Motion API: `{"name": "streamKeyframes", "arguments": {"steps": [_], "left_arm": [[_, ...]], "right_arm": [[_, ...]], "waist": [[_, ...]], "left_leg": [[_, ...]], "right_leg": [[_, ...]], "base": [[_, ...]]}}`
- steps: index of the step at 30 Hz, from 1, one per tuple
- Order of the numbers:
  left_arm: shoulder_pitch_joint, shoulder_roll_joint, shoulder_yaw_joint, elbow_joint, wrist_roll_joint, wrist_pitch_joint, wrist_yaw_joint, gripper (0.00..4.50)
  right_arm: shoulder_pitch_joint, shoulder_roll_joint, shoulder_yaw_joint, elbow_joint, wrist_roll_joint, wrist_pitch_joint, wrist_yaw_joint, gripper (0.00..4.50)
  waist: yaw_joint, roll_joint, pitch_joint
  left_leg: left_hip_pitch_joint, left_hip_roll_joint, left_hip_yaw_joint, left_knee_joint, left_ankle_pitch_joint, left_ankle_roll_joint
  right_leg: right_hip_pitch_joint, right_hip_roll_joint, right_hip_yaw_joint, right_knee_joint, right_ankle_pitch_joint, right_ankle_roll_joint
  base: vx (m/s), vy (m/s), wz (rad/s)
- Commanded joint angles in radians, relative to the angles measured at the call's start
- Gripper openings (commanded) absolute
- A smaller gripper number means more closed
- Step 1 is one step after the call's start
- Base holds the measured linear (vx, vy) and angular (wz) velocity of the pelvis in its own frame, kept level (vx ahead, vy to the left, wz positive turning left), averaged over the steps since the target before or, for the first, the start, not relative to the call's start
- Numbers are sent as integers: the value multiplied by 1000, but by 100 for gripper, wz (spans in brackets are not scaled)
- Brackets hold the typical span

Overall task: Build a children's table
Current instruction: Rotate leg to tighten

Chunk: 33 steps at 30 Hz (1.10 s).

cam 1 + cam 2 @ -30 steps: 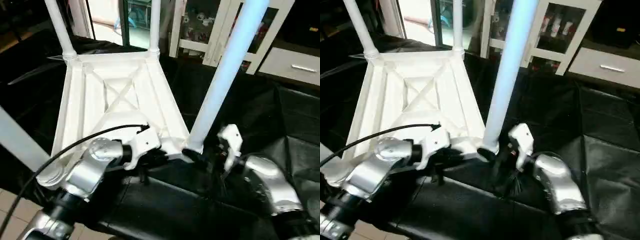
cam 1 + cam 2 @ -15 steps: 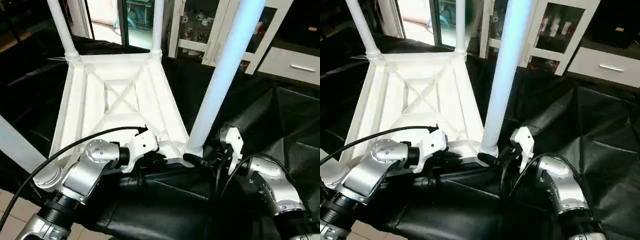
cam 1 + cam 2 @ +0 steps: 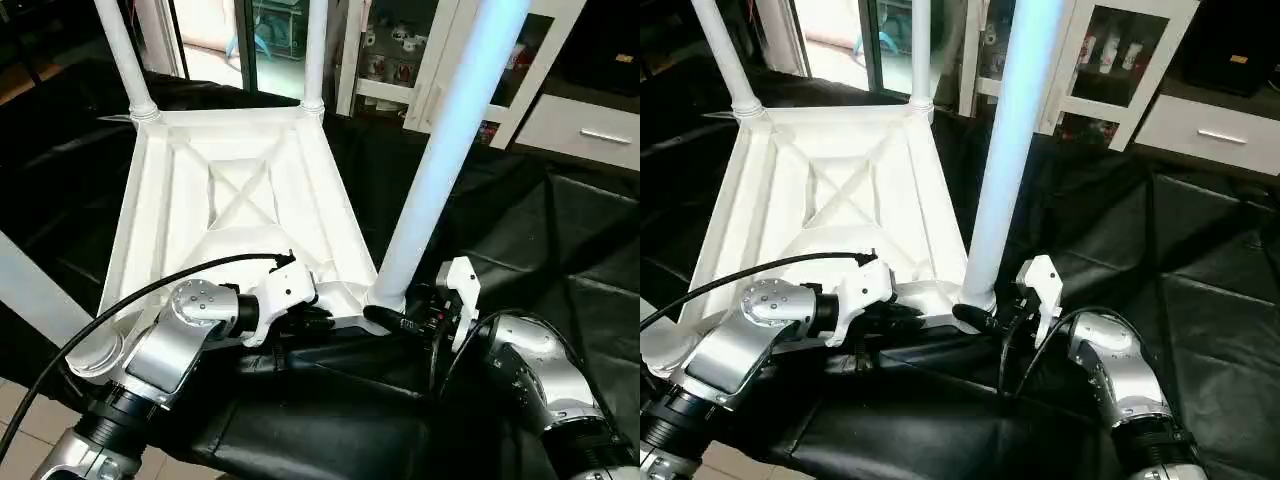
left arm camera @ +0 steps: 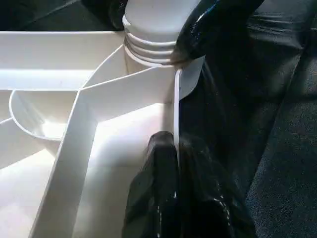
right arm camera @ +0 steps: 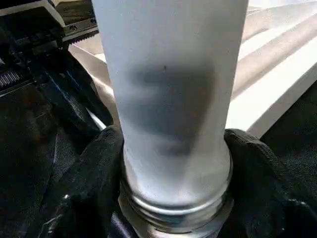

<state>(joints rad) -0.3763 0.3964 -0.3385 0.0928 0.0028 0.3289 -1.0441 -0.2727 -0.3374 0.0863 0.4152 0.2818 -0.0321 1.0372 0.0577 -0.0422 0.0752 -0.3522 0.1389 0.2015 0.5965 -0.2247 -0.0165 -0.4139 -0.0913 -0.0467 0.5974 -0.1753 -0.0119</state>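
Note:
The children's table lies upside down on the black sheet, its white X-ribbed top (image 3: 240, 190) facing up. Two legs (image 3: 120, 55) (image 3: 314, 50) stand in the far corner sockets. A third leg (image 3: 40, 290) rises at the near left, and a fourth leg (image 3: 440, 150) stands in the near right socket. My left gripper (image 3: 315, 320) is shut on the top's near rim (image 4: 177, 109), one finger (image 4: 161, 193) on each side of it, just beside that socket. My right gripper (image 3: 395, 318) hugs the base of the fourth leg (image 5: 173, 99), its black fingers (image 5: 94, 178) pressed on both sides above the threaded collar.
White cabinets with glass doors (image 3: 420, 60) and a drawer unit (image 3: 590, 130) stand behind the work table. The black sheet (image 3: 560, 230) stretches out to the right. Tiled floor (image 3: 20, 420) shows past the near left edge. A black cable (image 3: 150, 290) arcs over my left forearm.
My right gripper's fingers have closed in around the base of the near right leg. The left gripper keeps its hold on the rim. The head view has hardly changed.

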Motion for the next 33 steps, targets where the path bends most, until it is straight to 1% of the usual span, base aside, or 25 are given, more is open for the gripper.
{"name": "streamKeyframes", "arguments": {"steps": [1, 2, 3, 4, 6, 7, 8, 9, 11, 12, 13, 14, 15, 18, 19, 21, 22, 24, 25, 26, 28, 30, 31, 32, 33], "left_arm": [[36, -11, -28, 6, -40, -1, -30, 0], [36, -11, -28, 6, -40, -1, -30, 0], [22, -19, -33, 32, -16, 7, -2, 0], [13, -26, -35, 48, -4, 11, 15, 0], [-14, -51, -31, 93, 17, 20, 60, 0], [-32, -70, -27, 119, 30, 29, 94, 0], [-44, -84, -24, 136, 39, 37, 119, 0], [-66, -108, -17, 165, 55, 49, 168, 0], [-117, -168, 8, 229, 77, 90, 280, 0], [-150, -207, 24, 271, 90, 105, 356, 0], [-176, -237, 33, 302, 96, 115, 399, 0], [-180, -242, 34, 307, 97, 117, 406, 0], [-221, -291, 44, 359, 109, 120, 475, 0], [-260, -342, 37, 406, 124, 115, 521, 0], [-266, -353, 34, 411, 125, 112, 523, 0], [-277, -372, 28, 423, 126, 104, 526, 0], [-275, -376, 19, 417, 125, 96, 513, 0], [-273, -376, 17, 416, 125, 93, 510, 0], [-265, -368, 12, 409, 125, 81, 497, 0], [-262, -362, 9, 409, 124, 71, 490, 0], [-231, -332, -7, 382, 109, 6, 426, 0], [-208, -314, -13, 353, 97, -12, 388, 0], [-192, -298, -20, 331, 90, -30, 358, 0], [-162, -268, -34, 293, 78, -53, 302, 0], [-139, -246, -38, 266, 68, -59, 271, 0]], "right_arm": [[-5, -14, -20, 22, -20, -17, -42, 271], [-5, -14, -20, 22, -20, -17, -42, 270], [-24, -2, -30, 66, -71, -29, -150, 270], [-35, 5, -35, 88, -97, -34, -209, 269], [-60, 28, -53, 129, -137, -22, -347, 269], [-68, 46, -68, 140, -144, -5, -414, 268], [-70, 59, -77, 141, -140, 11, -443, 268], [-71, 79, -86, 137, -143, 32, -493, 268], [-71, 124, -94, 124, -160, 77, -594, 267], [-74, 154, -89, 121, -184, 104, -661, 267], [-80, 180, -85, 128, -203, 123, -723, 267], [-82, 185, -85, 130, -206, 126, -737, 267], [-95, 234, -84, 145, -218, 152, -839, 267], [-109, 285, -72, 167, -223, 159, -919, 267], [-111, 290, -57, 171, -231, 158, -915, 267], [-115, 298, -30, 171, -252, 154, -905, 267], [-117, 297, -32, 161, -247, 138, -886, 267], [-119, 294, -39, 156, -241, 132, -878, 267], [-119, 290, -46, 150, -232, 122, -863, 267], [-120, 288, -48, 146, -228, 117, -856, 267], [-116, 276, -59, 117, -189, 85, -797, 267], [-105, 261, -61, 87, -169, 75, -755, 267], [-98, 252, -60, 71, -162, 71, -737, 323], [-84, 234, -53, 44, -152, 54, -695, 337], [-70, 224, -56, 26, -138, 48, -671, 337]], "waist": [[6, -19, -62], [6, -19, -61], [5, -19, -61], [4, -19, -59], [-3, -18, -56], [-8, -18, -54], [-10, -17, -53], [-13, -20, -55], [-11, -16, -52], [-10, -18, -56], [-12, -19, -57], [-9, -17, -55], [-8, -18, -57], [-4, -17, -60], [-3, -17, -62], [2, -18, -62], [5, -17, -62], [5, -20, -62], [6, -19, -59], [6, -19, -59], [6, -20, -56], [4, -19, -55], [5, -19, -54], [4, -22, -53], [3, -20, -52]], "left_leg": [[4, 92, -37, -67, -29, 156], [3, 92, -37, -67, -28, 157], [3, 92, -37, -66, -32, 157], [2, 92, -37, -67, -39, 153], [3, 91, -39, -73, -92, 116], [4, 90, -41, -76, -141, 84], [8, 90, -43, -79, -175, 56], [4, 91, -46, -81, -188, 40], [12, 90, -43, -83, -206, 24], [12, 88, -45, -83, -205, 18], [10, 89, -45, -83, -197, 16], [9, 86, -43, -83, -190, 17], [10, 86, -44, -83, -185, 18], [8, 85, -43, -82, -160, 28], [8, 86, -43, -81, -149, 33], [7, 84, -39, -77, -113, 61], [6, 85, -38, -76, -103, 75], [4, 84, -39, -76, -95, 85], [3, 85, -39, -77, -107, 91], [3, 85, -39, -77, -107, 91], [4, 88, -42, -81, -143, 82], [2, 90, -44, -83, -153, 79], [3, 91, -43, -83, -157, 78], [-1, 91, -44, -84, -150, 84], [-3, 92, -45, -85, -154, 87]], "right_leg": [[49, -75, 47, -49, -125, -295], [48, -75, 47, -49, -124, -295], [49, -76, 47, -49, -130, -295], [46, -76, 47, -52, -143, -294], [46, -75, 47, -62, -231, -276], [45, -77, 48, -70, -299, -257], [42, -76, 49, -76, -348, -234], [46, -77, 49, -76, -361, -219], [35, -74, 51, -82, -376, -204], [37, -74, 50, -81, -367, -200], [39, -74, 51, -78, -349, -203], [37, -74, 51, -81, -336, -200], [38, -74, 50, -79, -325, -199], [41, -76, 49, -76, -271, -197], [42, -76, 49, -73, -251, -201], [43, -74, 49, -67, -176, -218], [45, -76, 49, -65, -159, -226], [48, -77, 49, -64, -154, -230], [48, -78, 48, -69, -185, -228], [48, -78, 48, -69, -185, -228], [47, -78, 48, -75, -249, -211], [46, -78, 48, -75, -261, -206], [46, -79, 48, -75, -260, -202], [48, -79, 49, -74, -253, -202], [48, -80, 49, -74, -262, -199]], "base": [[0, 0, 0], [0, 0, 0], [0, 0, 0], [0, 0, 0], [0, 0, 0], [0, 0, 0], [0, 0, 0], [0, 0, 0], [0, 0, 0], [0, 0, 0], [0, 0, 0], [0, 0, 0], [0, 0, 0], [0, 0, 0], [0, 0, 0], [0, 0, 0], [0, 0, 0], [0, 0, 0], [0, 0, 0], [0, 0, 0], [0, 0, 0], [0, 0, 0], [0, 0, 0], [0, 0, 0], [0, 0, 0]]}}
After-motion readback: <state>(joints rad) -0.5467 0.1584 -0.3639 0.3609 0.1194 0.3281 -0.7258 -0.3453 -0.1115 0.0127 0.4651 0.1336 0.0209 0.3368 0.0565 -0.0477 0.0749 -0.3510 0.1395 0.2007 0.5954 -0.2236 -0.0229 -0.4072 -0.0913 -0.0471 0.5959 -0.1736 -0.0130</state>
